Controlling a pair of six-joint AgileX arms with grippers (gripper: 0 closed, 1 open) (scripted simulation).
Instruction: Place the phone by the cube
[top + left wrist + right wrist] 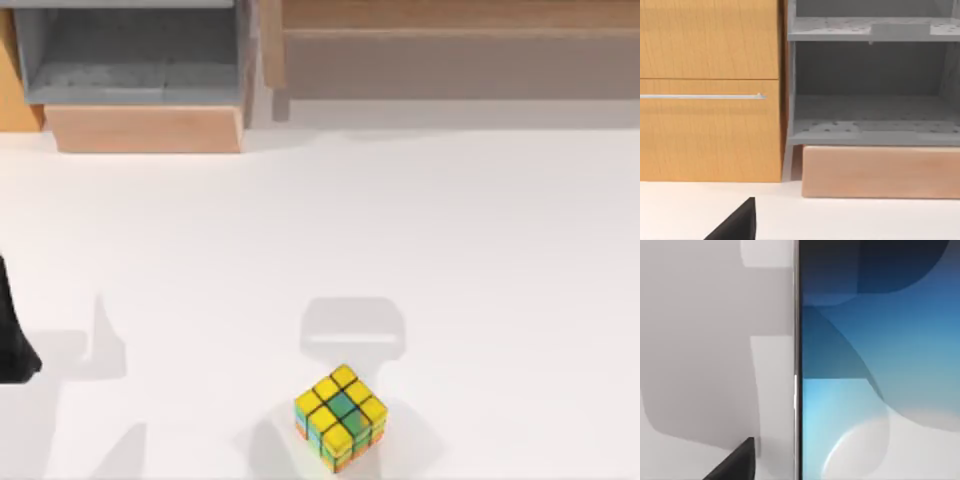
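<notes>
Right wrist view: a dark fingertip [735, 460] of the right gripper shows at the picture's edge, just beside the silver-white rim of the phone [880, 365], whose blue-to-white screen lies very close under the camera; whether the fingers are spread or clamped on the phone cannot be told, since no contact between pad and rim is visible. The pale surface beside the phone carries broad grey shadows. Left wrist view: a dark fingertip [737, 222] of the left gripper likewise shows at the edge, its opening not readable; it faces a grey shelf unit [870, 85], a wooden cabinet front [710, 90] with a thin rail handle, and a pale wooden block [880, 172]. Top view: the left arm [15, 335] sits at the table's left edge, apparently idle. The cube [340, 415] rests on the white table [450, 250] near the front, toward the middle, with a soft rectangular shadow just behind it. Judged progress: the phone is not yet seen lying beside the cube, so the placement remains to be done.
</notes>
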